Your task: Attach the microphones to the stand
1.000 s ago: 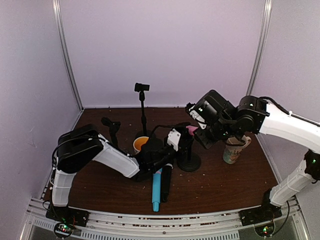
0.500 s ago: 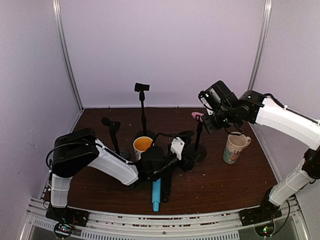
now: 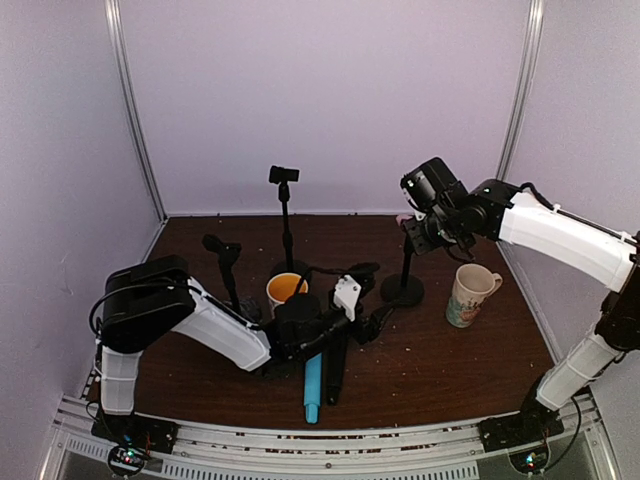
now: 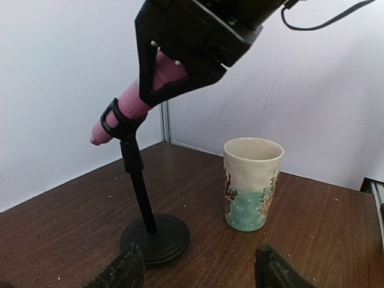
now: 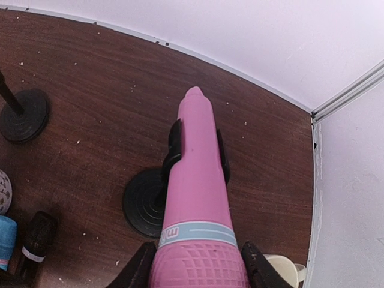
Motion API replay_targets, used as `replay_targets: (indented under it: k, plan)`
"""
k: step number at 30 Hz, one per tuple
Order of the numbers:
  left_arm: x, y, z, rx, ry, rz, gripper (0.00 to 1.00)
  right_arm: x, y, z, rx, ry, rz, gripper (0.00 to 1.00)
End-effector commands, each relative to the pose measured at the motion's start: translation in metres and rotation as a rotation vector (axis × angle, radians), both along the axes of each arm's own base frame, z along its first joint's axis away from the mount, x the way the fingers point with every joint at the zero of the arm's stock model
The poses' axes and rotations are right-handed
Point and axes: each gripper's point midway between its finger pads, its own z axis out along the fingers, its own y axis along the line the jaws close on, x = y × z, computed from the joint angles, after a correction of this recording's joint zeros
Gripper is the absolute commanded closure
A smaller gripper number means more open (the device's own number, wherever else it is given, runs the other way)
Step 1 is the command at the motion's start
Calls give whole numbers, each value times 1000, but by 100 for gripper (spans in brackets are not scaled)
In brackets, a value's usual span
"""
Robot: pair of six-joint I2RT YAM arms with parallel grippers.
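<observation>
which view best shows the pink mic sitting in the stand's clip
Left wrist: side-on, the pink mic passes through the clip atop the stand. Right wrist looks down the mic, which hides most of the clip. Top external shows only a pink speck.

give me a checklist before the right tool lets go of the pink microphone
1. Pink plastic microphone in the black clip of the short black stand: ok, clip wraps its body.
2. Stand's round base flat on the brown wooden table: ok.
3. Right tool shut on the microphone: ok.
4. Left tool open, empty: ok.
5. Cream and teal reindeer mug apart from the base: ok.
6. Light blue microphone and black microphone mounted: not ok, both lie on the table.
</observation>
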Motion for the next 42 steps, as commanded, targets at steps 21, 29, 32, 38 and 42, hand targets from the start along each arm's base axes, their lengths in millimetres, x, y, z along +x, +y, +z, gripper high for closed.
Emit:
replay_targets:
  k: [21, 29, 32, 38, 42]
  plan:
    - [5, 45, 65, 126, 30, 129, 33, -29, -7, 69, 217, -79, 61, 23]
    - [-7, 107, 99, 369, 103, 200, 38, -96, 28, 81, 385, -79, 387, 26]
    - [-15, 147, 103, 452, 140, 246, 39, -117, 46, 71, 415, -54, 496, 27]
    - [-45, 223, 111, 506, 184, 254, 39, -142, 76, 63, 512, -62, 648, 29]
    - [-49, 270, 80, 478, 282, 363, 39, -150, 85, 58, 572, -98, 705, 32]
